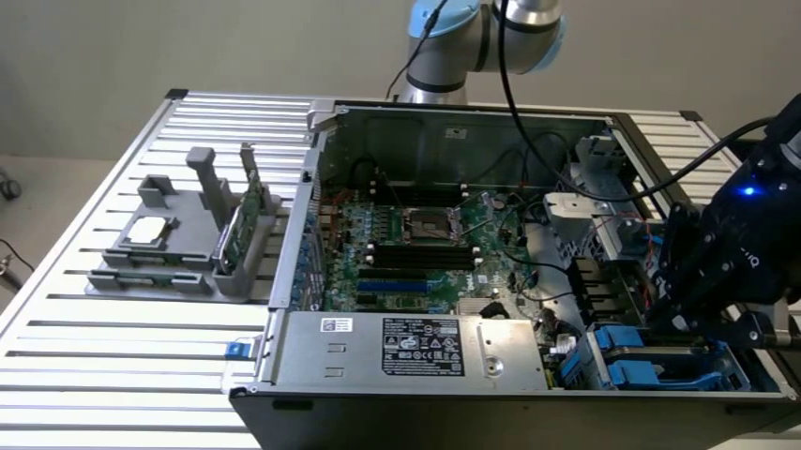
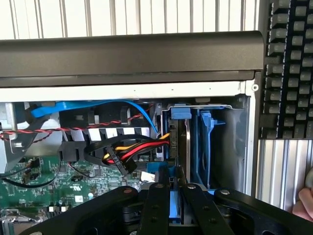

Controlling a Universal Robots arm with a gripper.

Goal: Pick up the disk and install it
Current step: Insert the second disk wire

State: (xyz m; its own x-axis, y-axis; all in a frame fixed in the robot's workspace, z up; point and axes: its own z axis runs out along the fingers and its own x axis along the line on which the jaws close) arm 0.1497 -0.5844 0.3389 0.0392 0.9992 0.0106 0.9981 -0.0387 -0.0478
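Observation:
The disk (image 2: 181, 112) stands on edge in the drive bay at the corner of the open computer case (image 1: 501, 398). I see its thin metal side and blue carrier. My gripper (image 2: 172, 192) sits right over it, its two black fingers (image 2: 154, 208) parted, with the blue carrier showing between them. In the exterior view my gripper (image 1: 696, 323) hangs low over the bay at the case's near corner on the exterior view's right, and the disk shows beside it. A second blue carrier (image 2: 206, 142) stands beside the disk in the bay.
Red, yellow and black power cables (image 2: 129, 152) and a blue data cable (image 2: 98, 106) run close to the bay. The motherboard (image 1: 419, 248) and power supply (image 1: 414, 347) fill the case. A grey fixture (image 1: 188, 248) stands on the slatted table. A keyboard (image 2: 288, 68) and a person's fingertip (image 2: 305, 205) lie outside the case.

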